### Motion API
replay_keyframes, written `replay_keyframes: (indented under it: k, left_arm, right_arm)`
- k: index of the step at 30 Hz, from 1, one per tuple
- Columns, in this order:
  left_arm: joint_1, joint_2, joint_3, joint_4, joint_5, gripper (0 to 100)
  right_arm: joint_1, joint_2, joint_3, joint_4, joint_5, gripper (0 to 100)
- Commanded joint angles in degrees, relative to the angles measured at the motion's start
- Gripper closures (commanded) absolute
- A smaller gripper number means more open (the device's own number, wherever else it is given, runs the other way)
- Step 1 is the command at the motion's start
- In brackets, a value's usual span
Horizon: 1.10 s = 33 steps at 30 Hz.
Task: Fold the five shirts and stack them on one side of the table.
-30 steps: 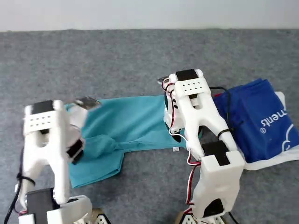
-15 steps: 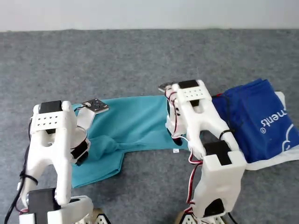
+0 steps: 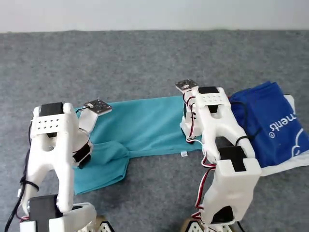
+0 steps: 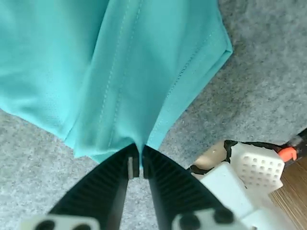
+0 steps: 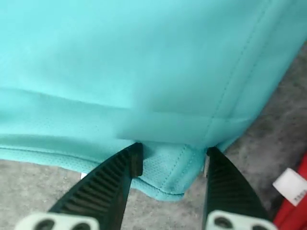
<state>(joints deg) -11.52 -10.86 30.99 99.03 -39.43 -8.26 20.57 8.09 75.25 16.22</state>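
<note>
Teal shirt (image 3: 140,125) pinched in left pincer (image 4: 137,162), right pincer (image 5: 173,157) agape astride its hem.

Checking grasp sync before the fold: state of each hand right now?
Left hand: shut on the teal shirt.
Right hand: open, straddling the teal shirt's hem.

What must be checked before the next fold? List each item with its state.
1. Left gripper shut on the teal shirt: ok, its edge is pinched.
2. Right gripper shut on the shirt: not ok, its jaws stand open astride the hem.
3. Shirt lying flat: not ok, there is a bunch beside the left arm.
4. Blue shirt apart from the teal one: cannot tell, the right arm covers that spot.
</note>
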Motion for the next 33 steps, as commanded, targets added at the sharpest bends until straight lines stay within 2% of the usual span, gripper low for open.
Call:
replay_keyframes:
  k: [1, 6, 9, 12, 16, 21, 23, 27, 29, 33]
  left_arm:
    - [0.4, -2.2, -2.6, 1.6, -0.7, 98]
    - [0.7, -2.1, 0.0, 1.7, -0.8, 98]
    - [1.0, -2.1, 3.7, 1.7, -4.7, 97]
    - [1.0, -2.2, 5.8, 1.7, -6.6, 92]
    - [4.0, -2.2, 7.1, 1.8, -9.3, 88]
    - [6.3, -2.2, 8.9, 1.6, -14.0, 88]
    - [4.7, -2.2, 4.1, 1.5, -12.9, 88]
    - [-1.5, -2.2, -15.4, 1.5, -6.9, 88]
    - [-2.0, -2.1, -22.8, 1.5, -5.4, 88]
    - [-1.3, -1.6, -25.5, -0.6, -1.3, 88]
  right_arm:
    - [0.9, -2.8, -0.2, 0.8, 0.7, 79.0]
    - [0.7, -2.8, -0.1, 0.0, 0.8, 79.0]
    - [0.5, -2.9, -0.1, 0.1, 0.8, 79.0]
    - [0.5, -2.9, -0.2, 0.1, 1.1, 79.0]
    - [0.7, -2.9, -0.2, 0.5, 1.1, 79.0]
    - [0.8, -2.9, -0.1, 0.6, 1.1, 79.0]
    - [0.5, -2.9, -0.1, 0.3, 1.1, 79.0]
    - [0.5, -2.9, -0.4, 0.4, 1.1, 79.0]
    - [0.5, -2.9, -0.3, 0.7, 1.1, 79.0]
    - [0.2, -3.5, -0.4, 1.5, 0.8, 79.0]
